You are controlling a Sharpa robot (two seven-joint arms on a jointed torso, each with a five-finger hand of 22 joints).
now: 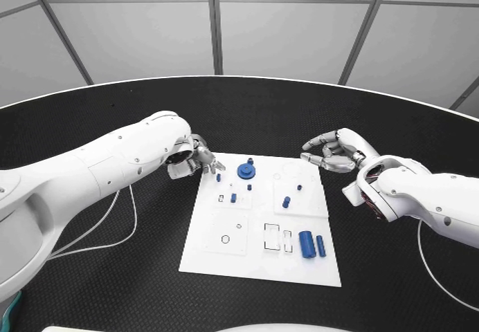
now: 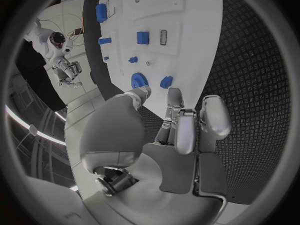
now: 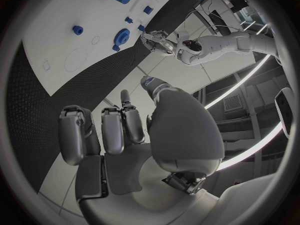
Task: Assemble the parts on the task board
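Note:
The white task board [image 1: 250,257] lies in the middle of the black table. A blue gear with a peg [image 1: 246,171] stands near its far edge. Several small blue pegs [image 1: 234,198] stand around the middle, and two blue cylinders [image 1: 312,244] lie side by side near the front right. My left hand [image 1: 196,160] hovers at the board's far left corner, fingers apart, holding nothing; its wrist view shows its fingers [image 2: 184,122] just off the board [image 2: 194,25], close to the gear [image 2: 139,79]. My right hand [image 1: 334,153] hovers beyond the far right corner, fingers loosely curved and empty.
Thin white cables [image 1: 115,232] trail over the table under my left arm. Black table surface [image 1: 250,111] stretches beyond the board to the curved white rim. The right wrist view shows the board [image 3: 56,15], the gear [image 3: 121,35] and my left hand [image 3: 156,40] across it.

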